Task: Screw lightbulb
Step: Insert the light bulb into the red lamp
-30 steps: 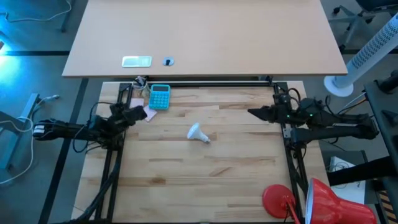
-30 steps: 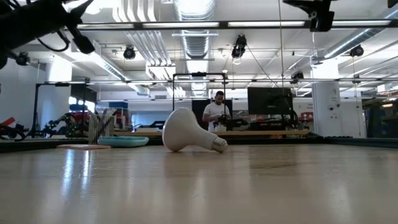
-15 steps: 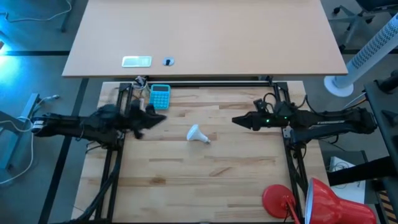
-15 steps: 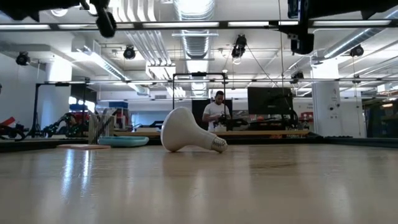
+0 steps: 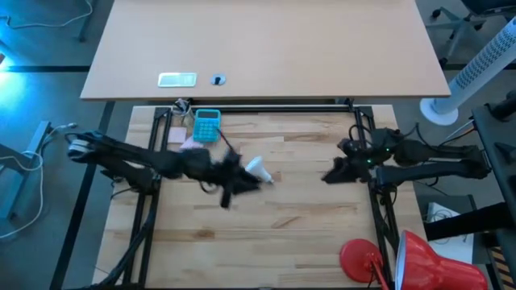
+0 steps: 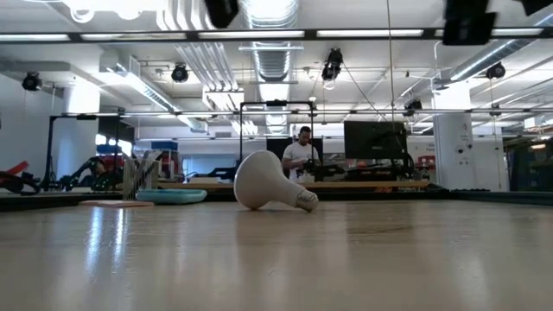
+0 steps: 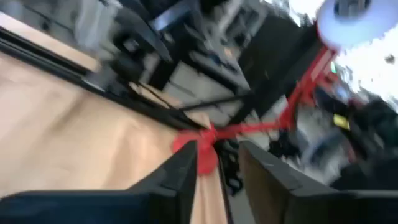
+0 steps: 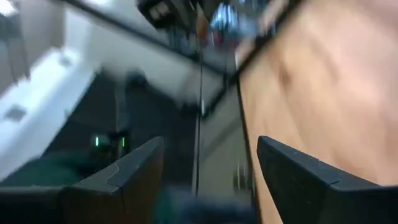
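Since a second ago my left gripper has swung to the lightbulb lying at frame centre, fingers narrowly parted, empty; my right gripper, spread wide, hangs centre-right. Nothing grasped; screwing remains.

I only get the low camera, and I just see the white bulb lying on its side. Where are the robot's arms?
Observer: The left end effector is right beside the lightbulb, near the middle of the table.
Operator: Is it holding it?
Observer: Not that I can see. In the left wrist view its fingers are open with nothing between them.
Operator: And the other arm?
Observer: The right end effector is open too, near the table's right edge, well apart from the lightbulb.
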Controlling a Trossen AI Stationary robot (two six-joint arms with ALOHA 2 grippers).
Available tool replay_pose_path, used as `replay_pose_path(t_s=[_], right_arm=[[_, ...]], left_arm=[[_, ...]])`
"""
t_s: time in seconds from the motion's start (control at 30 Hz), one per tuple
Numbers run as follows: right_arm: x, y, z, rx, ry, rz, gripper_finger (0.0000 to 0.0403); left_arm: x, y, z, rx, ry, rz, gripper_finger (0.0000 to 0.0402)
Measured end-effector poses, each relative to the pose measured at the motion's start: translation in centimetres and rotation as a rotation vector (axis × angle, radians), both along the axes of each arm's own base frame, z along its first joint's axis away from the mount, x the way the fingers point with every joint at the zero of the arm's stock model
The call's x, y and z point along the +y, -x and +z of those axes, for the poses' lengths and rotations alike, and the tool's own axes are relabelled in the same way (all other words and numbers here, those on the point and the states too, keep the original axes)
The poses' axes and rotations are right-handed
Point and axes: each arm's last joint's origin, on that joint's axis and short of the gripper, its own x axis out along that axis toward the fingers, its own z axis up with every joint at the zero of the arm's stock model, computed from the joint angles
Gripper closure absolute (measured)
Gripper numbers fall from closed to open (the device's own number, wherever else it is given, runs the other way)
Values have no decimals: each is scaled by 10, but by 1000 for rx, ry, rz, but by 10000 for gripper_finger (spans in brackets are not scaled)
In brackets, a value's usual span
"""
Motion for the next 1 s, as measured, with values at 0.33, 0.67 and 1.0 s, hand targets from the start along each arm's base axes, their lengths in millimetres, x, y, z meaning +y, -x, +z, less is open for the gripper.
replay_pose_path(t_s=[0.33, 0.67, 1.0], right_arm=[[18, 33, -4, 344, 2, 313, 149], [27, 46, -42, 1037, -81, 289, 139], [27, 41, -45, 984, 24, 259, 99]], left_arm=[[-101, -107, -49, 106, -86, 94, 259], [-184, -211, -124, 93, -36, 165, 257], [-217, -216, -155, 59, -6, 81, 210]])
